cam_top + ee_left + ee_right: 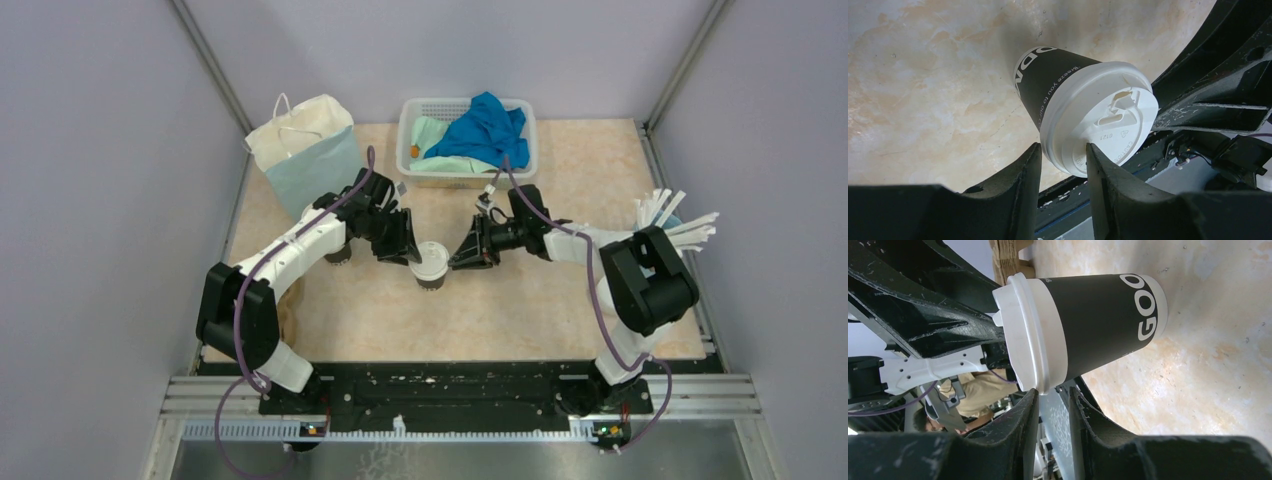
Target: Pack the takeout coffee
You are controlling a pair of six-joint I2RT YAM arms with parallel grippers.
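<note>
Capped cup [432, 265] upright mid-table, not yet packed. Rim of lid [1098, 117] pinched by left gripper [1063, 150]. Right gripper [1053, 392] narrow at rim, grip unclear.

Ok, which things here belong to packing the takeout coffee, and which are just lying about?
Part of the job: black paper cup with white plastic lid; probably the cream and pale blue paper bag and the brown moulded pulp tray.

Just lying about: white plastic basket holding blue and green cloths; bundle of white sticks.
</note>
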